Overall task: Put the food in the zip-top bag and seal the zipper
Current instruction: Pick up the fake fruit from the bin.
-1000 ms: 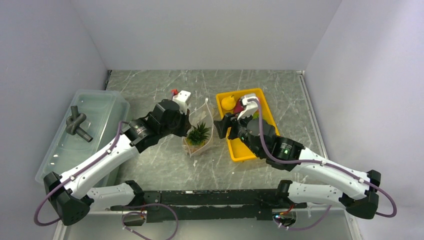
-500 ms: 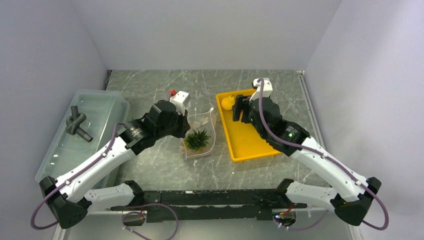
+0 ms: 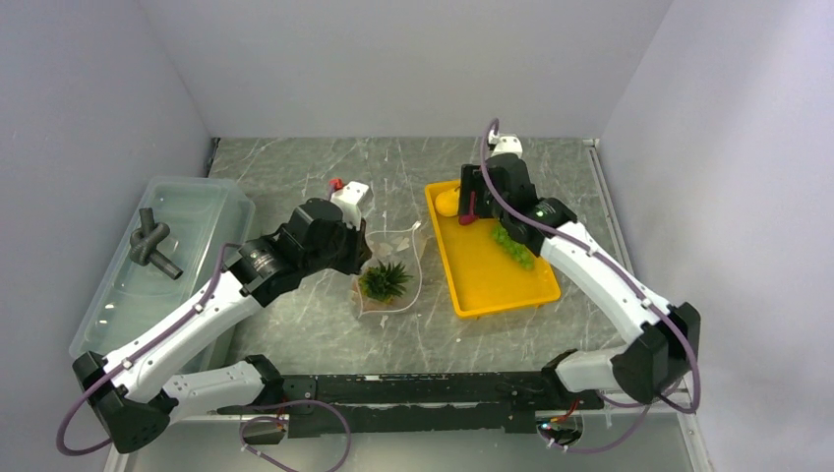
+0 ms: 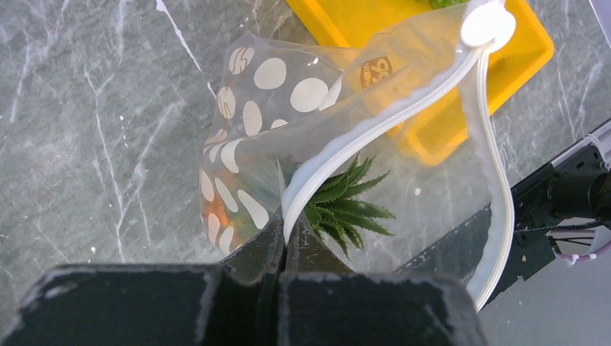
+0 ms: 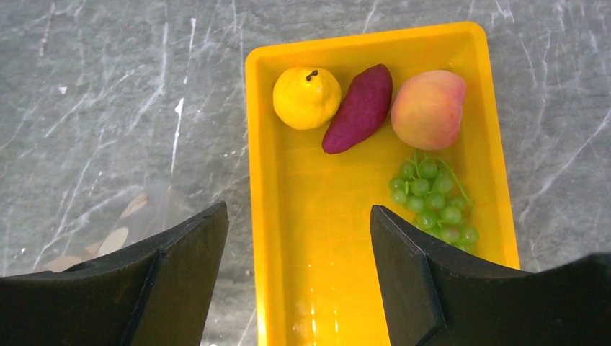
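Left gripper [image 4: 281, 249]: clenched on the mouth edge of the clear crinkly zip-top bag [image 4: 288, 101] printed with white dots. Its fingers pinch the plastic where the narrow whitish zipper [image 4: 375, 130] runs down between them.
Zip-top bag: lies near the middle of the table [image 3: 295, 167], directly ahead of the left gripper's tips and touching them, its mouth gaping.
Zipper: unsealed. Its two strips part at the grip, bow away from each other and meet again at a round white end tab [image 4: 488, 27] near the tray's left rim.
Pineapple: the orange toy pineapple with green spiky crown [image 4: 339, 205] lies inside the bag. The crown is just beyond the left fingertips, and the orange body shows through the dotted plastic.
Tray: the yellow plastic tray [image 5: 253, 158] lies right of the bag, toward the table's right edge, its long sides running near to far.
Right gripper [image 5: 297, 213]: spread wide and holding nothing, hovering over the tray's far end, well apart from the bag.
Remaining food: mostly in the tray's far half, below the right gripper's open fingers and touching neither.
- a yellow round fruit [image 5: 306, 97] in the far left corner
- a dark red-purple piece [image 5: 359, 108] just beside it
- a peach-coloured round fruit [image 5: 428, 108] in the far right corner
- a green grape-like bunch [image 5: 432, 205] along the right rim, just nearer than the peach
Bin: a translucent lidded bin [image 3: 197, 211] lies along the table's left edge. A dark grey knotted object [image 3: 152, 246] is on or in it; which cannot be told.
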